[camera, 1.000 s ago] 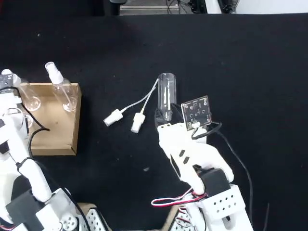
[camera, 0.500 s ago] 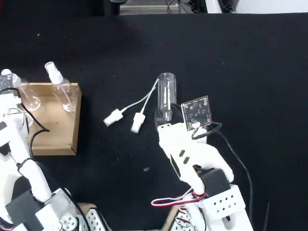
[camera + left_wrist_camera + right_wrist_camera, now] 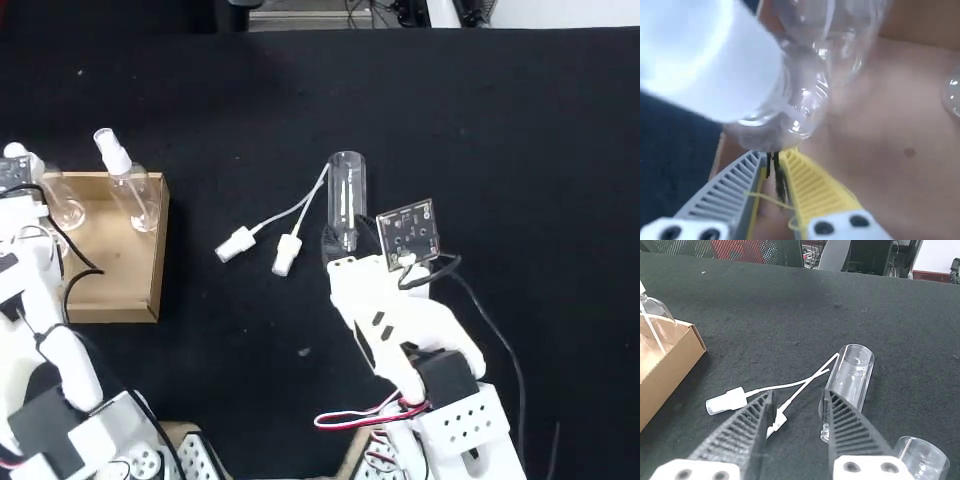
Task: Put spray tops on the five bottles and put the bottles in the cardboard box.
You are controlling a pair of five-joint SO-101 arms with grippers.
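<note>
A cardboard box [image 3: 110, 280] sits at the table's left edge. Clear bottles with white spray tops [image 3: 112, 150] stand in it. My left gripper [image 3: 773, 156] hangs shut inside the box [image 3: 890, 150], its tips just under a capped bottle [image 3: 805, 90]. One uncapped bottle [image 3: 345, 195] lies mid-table. My right gripper [image 3: 798, 396] is open just short of this bottle [image 3: 847, 380], whose neck points toward it. Two loose spray tops [image 3: 237, 243] [image 3: 287, 254] with long tubes lie left of the bottle. Another open bottle [image 3: 920, 457] shows beside the right finger.
Black cloth [image 3: 480, 120] covers the table, with wide free room at the back and right. The right arm's camera board [image 3: 408, 235] and cables [image 3: 480, 310] sit beside the lying bottle. The left arm [image 3: 25, 270] stands over the box's left side.
The left arm has shifted slightly toward the near edge over the box. The right arm, the lying bottle and the spray tops have not moved.
</note>
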